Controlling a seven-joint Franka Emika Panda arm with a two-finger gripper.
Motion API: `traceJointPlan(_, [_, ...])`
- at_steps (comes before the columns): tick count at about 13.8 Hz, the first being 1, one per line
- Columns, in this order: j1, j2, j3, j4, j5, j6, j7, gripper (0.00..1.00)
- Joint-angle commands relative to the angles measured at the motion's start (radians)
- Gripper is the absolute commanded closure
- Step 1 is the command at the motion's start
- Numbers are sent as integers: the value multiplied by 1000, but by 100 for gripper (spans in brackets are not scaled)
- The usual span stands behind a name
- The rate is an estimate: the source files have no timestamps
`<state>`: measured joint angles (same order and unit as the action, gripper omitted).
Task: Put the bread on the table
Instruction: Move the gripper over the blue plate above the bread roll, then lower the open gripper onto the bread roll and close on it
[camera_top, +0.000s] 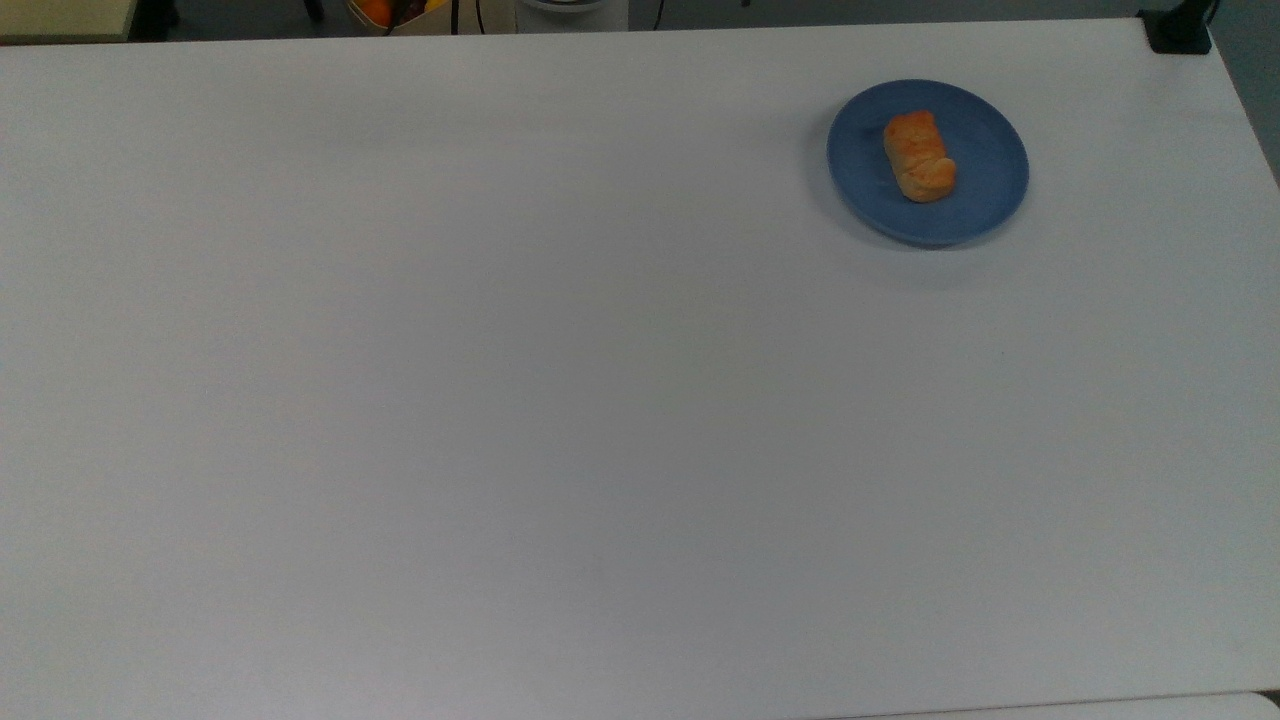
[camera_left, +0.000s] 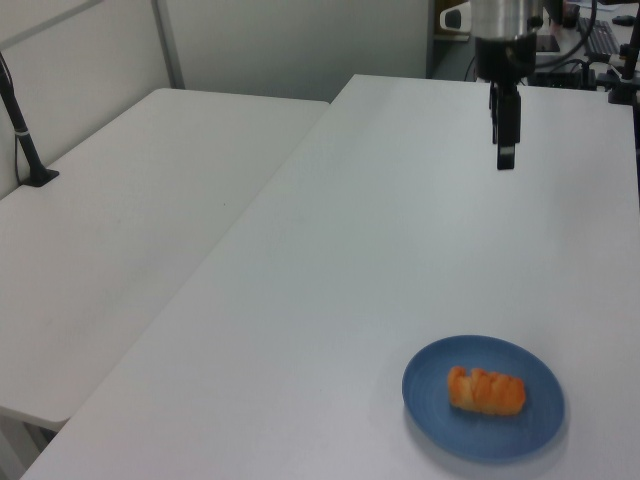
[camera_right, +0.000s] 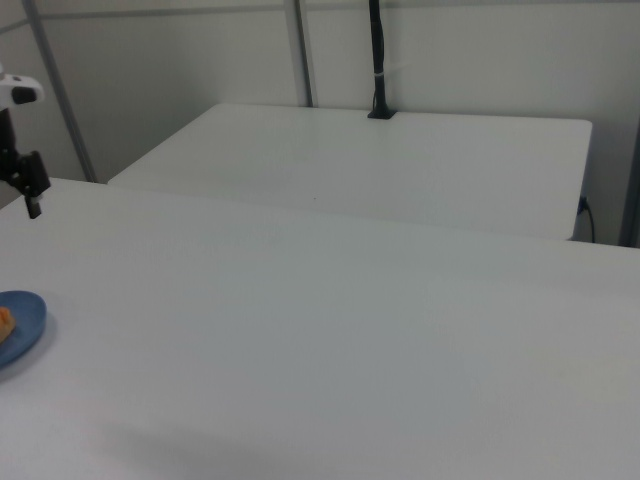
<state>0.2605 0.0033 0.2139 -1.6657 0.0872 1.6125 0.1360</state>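
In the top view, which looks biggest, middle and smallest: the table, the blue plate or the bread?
Largest to smallest in the top view:
1. The table, spreading across nearly the whole picture.
2. The blue plate, resting on it.
3. The bread, lying on the plate with blue showing all around.

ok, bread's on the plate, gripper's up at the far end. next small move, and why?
Probably bring the gripper across the table until it is above the bread. The bread lies untouched on the blue plate, and the gripper hangs well apart from it, holding nothing.
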Motion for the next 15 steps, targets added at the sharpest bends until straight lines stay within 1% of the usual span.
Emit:
traceJointPlan(1, [34,76,56,-16,-6,119,72,0])
traceJointPlan(2, [46,83,56,-32,-12,151,85,0])
traceJointPlan(4, [89,83,56,-121,-21,280,138,0])
traceJointPlan(5, [103,83,56,-152,-38,326,175,0])
traceJointPlan(6, [109,84,58,-178,-59,358,207,0])
traceJointPlan(7, [112,87,59,-196,-66,386,229,0])
traceJointPlan(9, [134,119,70,-212,-72,438,250,0])
traceJointPlan(10, [153,139,71,-212,-87,472,270,0])
traceJointPlan(11, [169,155,71,-213,-96,484,295,0])
traceJointPlan(13, [193,193,71,-218,-144,494,355,0])
traceJointPlan(15, [203,222,73,-220,-161,510,382,0])
